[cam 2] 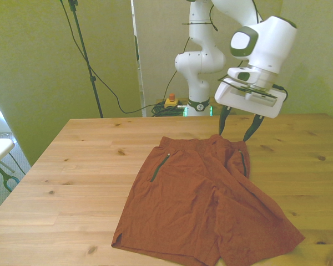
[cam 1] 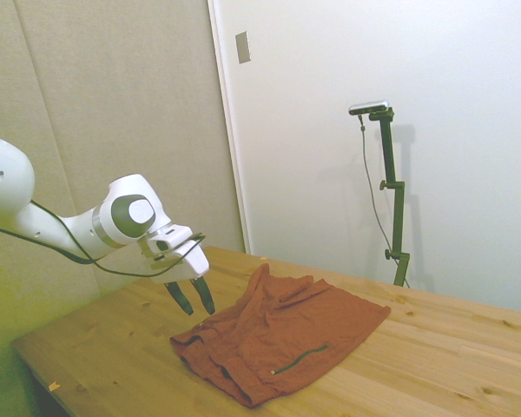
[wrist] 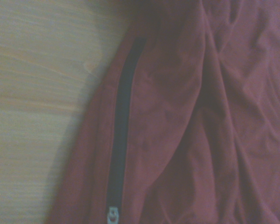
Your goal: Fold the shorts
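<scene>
The rust-orange shorts [cam 2: 205, 205] lie spread and wrinkled on the wooden table [cam 2: 77, 166], waistband toward the far edge, with a dark zippered pocket slit on each side. In the side view the shorts [cam 1: 282, 334] bunch up into a ridge at the far side. My gripper [cam 2: 235, 130] hangs tilted just above the waistband corner at the front view's right, open, with nothing between its fingers. From the side, the gripper [cam 1: 194, 296] is above the far corner of the waistband. Close up, the wrist view has a dark zipper slit [wrist: 121, 126] beside bare wood.
A person's hand or any other object is absent; only bare table [cam 1: 451, 356] surrounds the shorts. A wall and door stand behind the table in the side view.
</scene>
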Tool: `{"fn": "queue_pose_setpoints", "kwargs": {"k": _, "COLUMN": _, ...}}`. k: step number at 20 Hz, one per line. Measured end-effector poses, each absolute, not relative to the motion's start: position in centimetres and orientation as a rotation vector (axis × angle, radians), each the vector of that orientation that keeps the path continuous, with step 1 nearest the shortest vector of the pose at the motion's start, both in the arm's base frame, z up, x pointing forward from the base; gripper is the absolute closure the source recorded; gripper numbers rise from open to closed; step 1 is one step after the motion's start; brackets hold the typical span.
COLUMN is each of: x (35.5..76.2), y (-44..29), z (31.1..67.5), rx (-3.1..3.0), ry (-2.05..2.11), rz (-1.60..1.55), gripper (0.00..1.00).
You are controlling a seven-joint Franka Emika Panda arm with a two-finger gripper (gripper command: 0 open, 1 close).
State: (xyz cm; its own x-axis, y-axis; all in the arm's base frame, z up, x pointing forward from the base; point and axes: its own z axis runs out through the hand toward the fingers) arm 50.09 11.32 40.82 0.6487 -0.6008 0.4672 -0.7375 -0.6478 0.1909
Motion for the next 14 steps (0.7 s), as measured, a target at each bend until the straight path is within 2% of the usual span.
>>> {"fn": "queue_pose_setpoints", "kwargs": {"k": 6, "x": 47.1, "y": 17.1, "z": 39.1, "rx": 2.351, "ry": -0.956, "rz": 0.613, "gripper": 0.0}}
{"fn": "queue_pose_setpoints", "kwargs": {"k": 14, "x": 46.9, "y": 20.8, "z": 35.5, "rx": 2.35, "ry": -0.907, "rz": 0.596, "gripper": 0.0}}
